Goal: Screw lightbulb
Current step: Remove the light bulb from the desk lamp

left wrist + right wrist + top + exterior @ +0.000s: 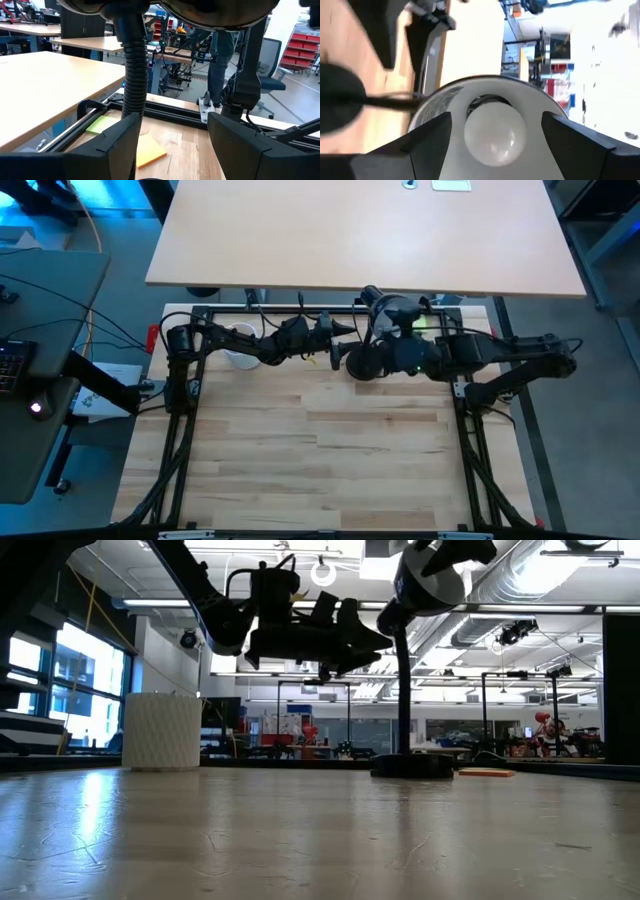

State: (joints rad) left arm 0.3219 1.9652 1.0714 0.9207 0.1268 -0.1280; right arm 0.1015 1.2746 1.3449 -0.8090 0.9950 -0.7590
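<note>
right wrist view: lightbulb (494,131) between parted jaws, untouched

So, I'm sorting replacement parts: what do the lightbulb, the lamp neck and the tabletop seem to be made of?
The lightbulb looks like frosted white glass or plastic: a smooth matte dome with soft highlights; which one can't be told. The lamp neck looks like black ribbed flexible tubing, plastic or coated metal. The tabletop looks like light wood planks, with visible seams and grain.
</note>
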